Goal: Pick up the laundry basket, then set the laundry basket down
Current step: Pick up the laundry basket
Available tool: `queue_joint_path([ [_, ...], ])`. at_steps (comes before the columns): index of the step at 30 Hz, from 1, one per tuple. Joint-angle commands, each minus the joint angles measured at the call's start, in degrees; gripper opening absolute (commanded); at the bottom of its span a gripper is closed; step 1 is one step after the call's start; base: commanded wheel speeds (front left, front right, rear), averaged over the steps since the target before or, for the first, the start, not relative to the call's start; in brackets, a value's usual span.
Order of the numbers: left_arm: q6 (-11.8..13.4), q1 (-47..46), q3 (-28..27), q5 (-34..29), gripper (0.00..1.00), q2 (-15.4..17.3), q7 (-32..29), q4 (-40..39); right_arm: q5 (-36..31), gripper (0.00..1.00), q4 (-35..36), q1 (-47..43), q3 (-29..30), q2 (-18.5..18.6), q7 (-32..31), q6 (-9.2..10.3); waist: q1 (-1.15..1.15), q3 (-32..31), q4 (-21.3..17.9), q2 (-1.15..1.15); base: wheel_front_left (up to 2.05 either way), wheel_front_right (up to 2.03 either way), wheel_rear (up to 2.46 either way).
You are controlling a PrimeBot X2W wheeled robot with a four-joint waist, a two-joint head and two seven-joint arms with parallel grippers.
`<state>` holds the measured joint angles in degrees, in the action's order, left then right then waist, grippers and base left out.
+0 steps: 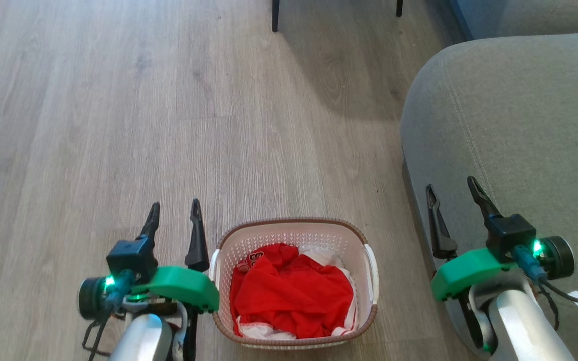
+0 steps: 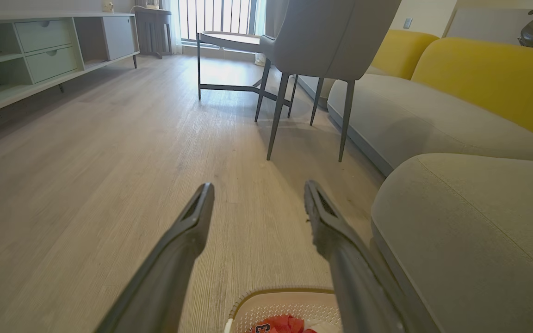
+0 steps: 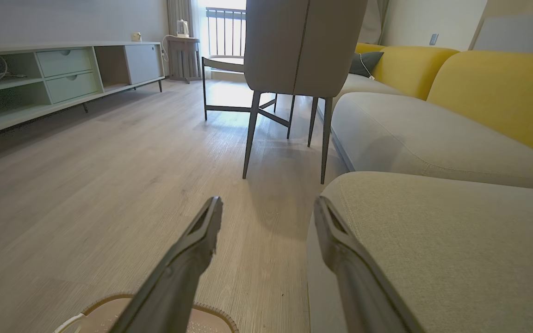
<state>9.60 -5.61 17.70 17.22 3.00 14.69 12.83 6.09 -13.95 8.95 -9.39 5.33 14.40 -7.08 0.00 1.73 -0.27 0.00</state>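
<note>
The laundry basket (image 1: 354, 235) stands on the wooden floor between my two arms, white and perforated with a brown woven rim and white side handles, with red and white clothes inside. My left gripper (image 1: 174, 209) hangs open just left of the basket, nothing between its fingers. My right gripper (image 1: 452, 189) is open too, to the basket's right, over the edge of the grey sofa. The basket's far rim (image 2: 285, 292) peeks up at the bottom of the left wrist view under the open left gripper (image 2: 258, 190). In the right wrist view its rim (image 3: 109, 301) lies below the open right gripper (image 3: 267, 204).
A grey sofa seat (image 1: 515, 125) fills the right side, close to the basket. A grey chair with dark legs (image 2: 312, 41) and a low table (image 2: 225, 41) stand ahead. A pale green cabinet (image 2: 30, 55) runs along the left wall. Yellow sofa backs (image 3: 493, 88) rise at the right.
</note>
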Motion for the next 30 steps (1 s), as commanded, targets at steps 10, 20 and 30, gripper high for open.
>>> queue_joint_path([
  [10,0.38,-3.67,-1.63,1.41,1.0,-0.13,0.3,-1.1,-0.21,1.0,0.7,3.63,-1.39,0.86,0.6,-0.41,0.0,4.91,-0.13,0.0,0.0,0.0,0.0],
  [20,0.65,-9.07,0.08,3.96,1.0,-0.13,0.3,3.6,1.84,1.0,-3.31,8.65,-2.75,2.01,0.6,-0.41,0.0,15.06,0.01,0.0,0.0,0.0,0.0],
  [30,-2.13,-19.26,2.74,4.24,1.0,-0.13,0.3,20.04,9.89,1.0,-13.19,16.35,-6.39,2.75,0.6,-0.41,0.0,27.07,-0.34,0.0,0.0,0.0,0.0],
])
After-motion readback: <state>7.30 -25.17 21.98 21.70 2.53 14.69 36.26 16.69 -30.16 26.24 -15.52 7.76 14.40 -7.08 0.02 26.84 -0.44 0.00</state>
